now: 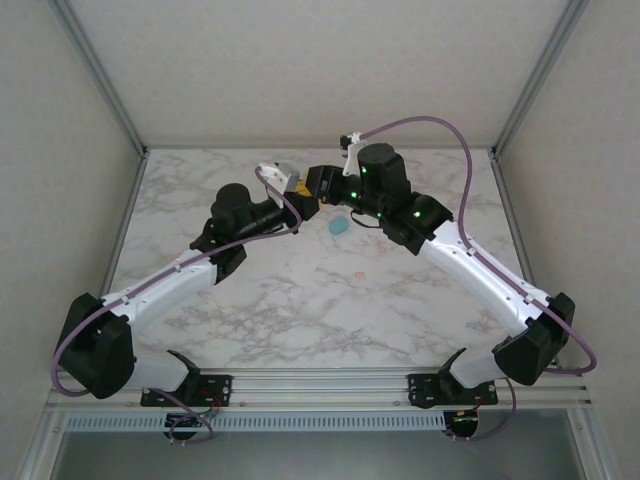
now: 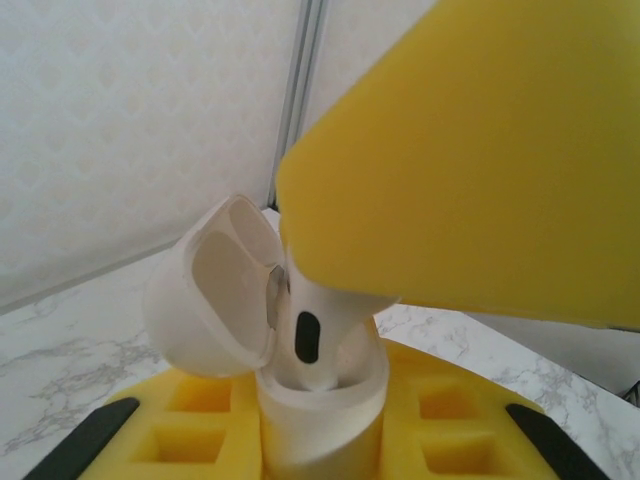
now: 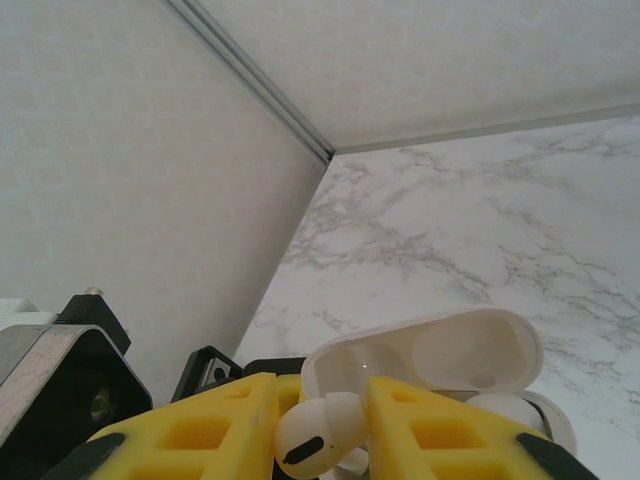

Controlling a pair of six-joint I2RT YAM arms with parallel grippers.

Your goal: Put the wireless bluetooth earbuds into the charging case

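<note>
My left gripper (image 2: pixel 322 430) is shut on a white charging case (image 2: pixel 325 415), which stands upright between its yellow pads (image 2: pixel 190 425) with the lid (image 2: pixel 215 290) swung open to the left. My right gripper (image 3: pixel 318 432) is shut on a white earbud (image 3: pixel 312 442). In the left wrist view that earbud (image 2: pixel 315 330) has its stem down inside the case mouth, under the right gripper's yellow finger (image 2: pixel 480 150). From the right wrist I see the open lid (image 3: pixel 440 355) and another white earbud (image 3: pixel 505 408) seated in the case. Both grippers (image 1: pixel 305 190) meet above the far middle of the table.
A teal oval object (image 1: pixel 338 225) lies on the marble table (image 1: pixel 300 300) just below the grippers. Two small pinkish pieces (image 1: pixel 357 273) lie nearer the middle. Frame posts and white walls close the back and sides.
</note>
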